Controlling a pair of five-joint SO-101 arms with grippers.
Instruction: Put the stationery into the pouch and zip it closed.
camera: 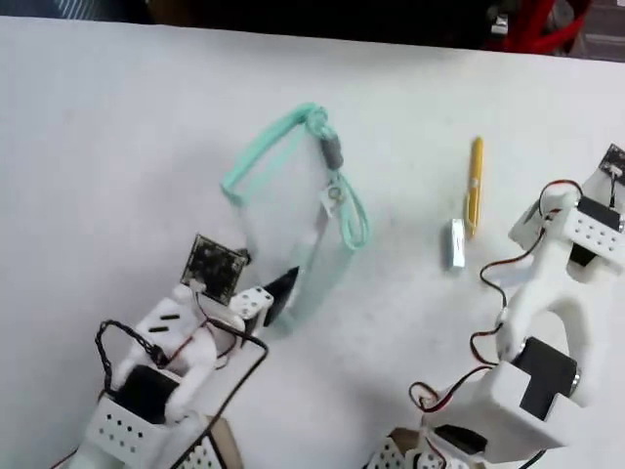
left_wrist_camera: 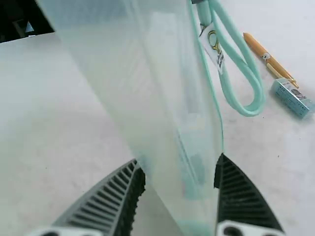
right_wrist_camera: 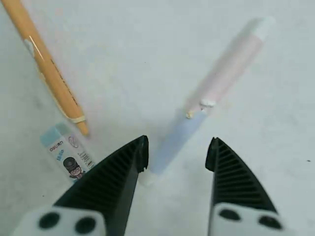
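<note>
1. The left gripper (camera: 278,293) is seen at the near left of the white bench (camera: 117,147). Its jaws are open around the near corner of the pouch (camera: 288,205), with the translucent mint sheet between the two black pads.
2. The pouch is up on edge, tilted, and runs away from the jaws toward the far side of the bench. In the left wrist view, the pouch (left_wrist_camera: 147,98) is seen rising from between the jaws.
3. A mint strap loop (camera: 352,220) is hung from the far end of the pouch and lies on its right side. A small white tag (camera: 333,198) is seen beside the loop.
4. A small pale-blue eraser (camera: 454,244) is laid flat on the bench, well right of the pouch.
5. An orange pen (camera: 474,181) is laid just beside the eraser, its tip close to it.
6. A pastel pink-and-blue pen (right_wrist_camera: 216,83) is laid on the bench near the orange pen (right_wrist_camera: 47,66) and the eraser (right_wrist_camera: 66,155).
7. The right gripper (right_wrist_camera: 177,147) is held over the blue end of the pastel pen. Its jaws are spread wide on either side of that end, and nothing is gripped.
</note>
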